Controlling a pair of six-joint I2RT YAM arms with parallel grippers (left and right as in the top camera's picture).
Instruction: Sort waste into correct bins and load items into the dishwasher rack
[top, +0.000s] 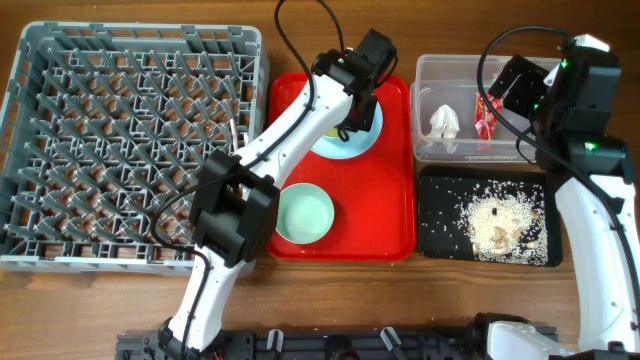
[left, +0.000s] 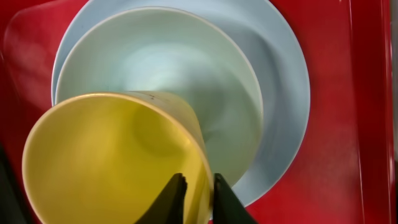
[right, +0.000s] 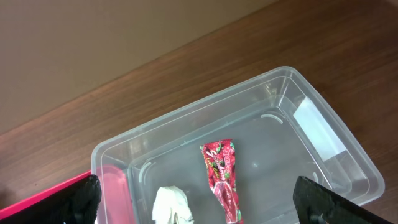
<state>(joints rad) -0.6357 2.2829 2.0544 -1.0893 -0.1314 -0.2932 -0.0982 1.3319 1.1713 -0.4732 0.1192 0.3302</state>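
The left gripper is pinching the rim of a small yellow plastic cup, its jaws drawn narrow with one dark finger inside the lip and one outside. The cup is roughly upright, mouth towards the wrist camera, with its base over a light blue round bowl. Whether it is touching the bowl cannot be told. The bowl is sitting on a light blue round plate on a flat red serving tray. A pale green round bowl is standing alone nearer the front of that tray. The large square grey plastic dishwasher rack is lying just to the tray's left.

The right gripper is hanging spread wide and holding nothing above a clear rectangular plastic tub. In the tub, a small shiny red snack wrapper is lying between the spread fingers, with a crumpled white paper napkin just beside it. The wrapper is carrying print too small to read.

Next to the tub, a shallow glossy black rectangular tray is holding loose whitish rice-like food scraps.
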